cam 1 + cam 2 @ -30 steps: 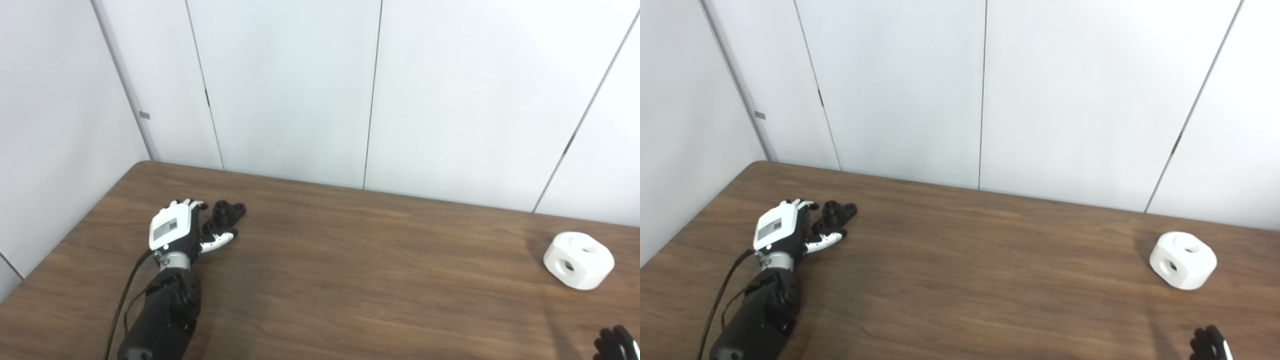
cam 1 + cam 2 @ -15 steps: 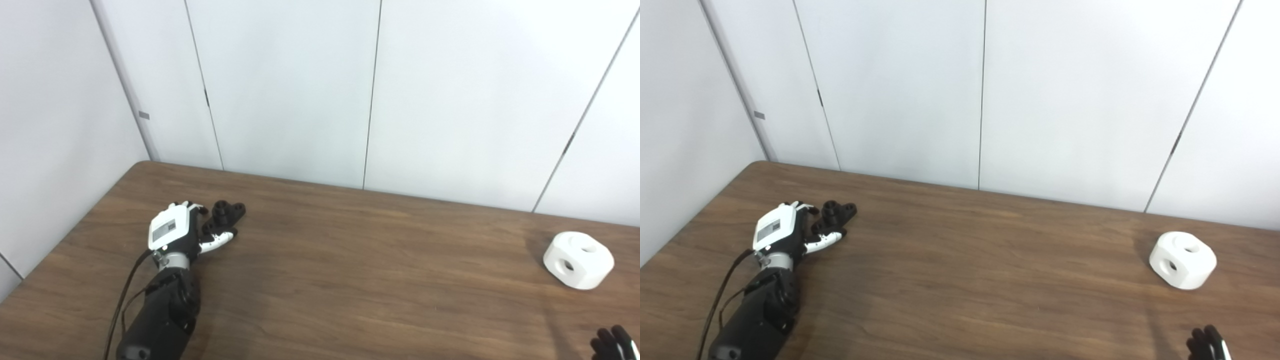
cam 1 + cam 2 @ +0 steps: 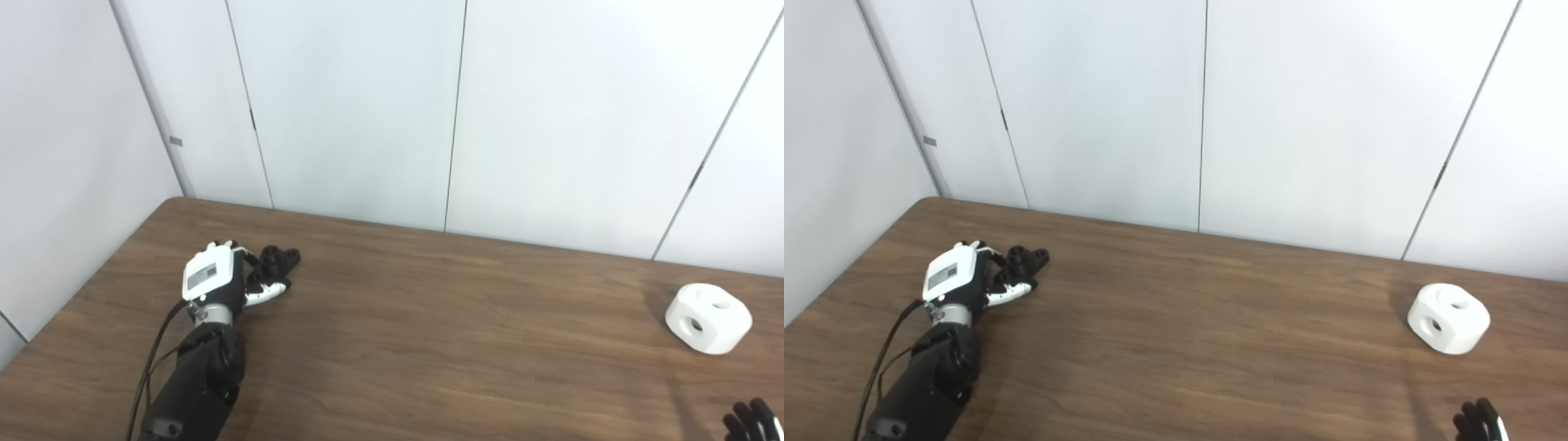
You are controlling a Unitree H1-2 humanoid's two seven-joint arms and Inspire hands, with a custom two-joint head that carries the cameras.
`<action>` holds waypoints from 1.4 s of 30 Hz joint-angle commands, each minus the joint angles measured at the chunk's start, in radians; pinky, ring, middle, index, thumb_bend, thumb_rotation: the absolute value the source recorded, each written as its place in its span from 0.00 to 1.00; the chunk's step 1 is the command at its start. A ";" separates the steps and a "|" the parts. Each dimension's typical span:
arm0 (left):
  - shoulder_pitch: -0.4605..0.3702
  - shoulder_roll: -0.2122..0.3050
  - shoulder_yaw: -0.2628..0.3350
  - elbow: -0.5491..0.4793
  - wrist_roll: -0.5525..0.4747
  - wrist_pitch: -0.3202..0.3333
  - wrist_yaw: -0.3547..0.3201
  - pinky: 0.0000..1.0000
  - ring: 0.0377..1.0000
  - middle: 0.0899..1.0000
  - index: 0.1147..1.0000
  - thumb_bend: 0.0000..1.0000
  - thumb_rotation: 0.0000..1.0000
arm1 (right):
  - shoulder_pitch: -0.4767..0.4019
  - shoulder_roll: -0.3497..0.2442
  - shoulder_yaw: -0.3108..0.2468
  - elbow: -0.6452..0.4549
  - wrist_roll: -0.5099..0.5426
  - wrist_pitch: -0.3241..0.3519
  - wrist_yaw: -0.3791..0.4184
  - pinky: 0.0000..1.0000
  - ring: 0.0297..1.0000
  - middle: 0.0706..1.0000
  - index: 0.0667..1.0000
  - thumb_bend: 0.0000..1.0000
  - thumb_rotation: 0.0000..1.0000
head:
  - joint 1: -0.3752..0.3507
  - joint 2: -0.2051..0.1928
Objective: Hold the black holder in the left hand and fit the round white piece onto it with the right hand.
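The small black plastic holder [image 3: 280, 260], a knobbly piece with round sockets on top, lies on the brown wood-grain table [image 3: 429, 318] toward its far left corner. My left hand [image 3: 223, 280] is right against it: the fingers [image 3: 240, 252] curl around its far-left side and the black-tipped white thumb [image 3: 267, 293] lies along the table just under it. I cannot tell whether the grip has closed; the holder looks to be resting on the table, with my fingers partly bent around it rather than clamped. The white plate on the back of that hand carries a grey label [image 3: 203, 278] with print too small to read. My black forearm [image 3: 195, 386] runs down to the bottom edge, a thin black cable [image 3: 152, 361] looping beside it.

The round white piece [image 3: 708, 318], a chunky rounded block with a circular hole in its top and another in its side, sits well apart on the far right of the table, touched by nothing.

My right hand [image 3: 748, 421] only just shows at the bottom right corner: a few black fingertips, near the white piece but clear of it. So little is in view that I cannot tell how far open it is.

Behind the table stand plain white wall panels [image 3: 367, 104] with dark seams.
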 commanded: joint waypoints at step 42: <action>0.039 0.031 -0.013 -0.130 -0.120 -0.105 0.026 1.00 0.95 0.82 0.42 0.52 0.04 | 0.013 0.027 0.006 0.056 0.002 0.023 -0.001 1.00 0.97 0.96 0.99 0.64 1.00 | -0.020 0.007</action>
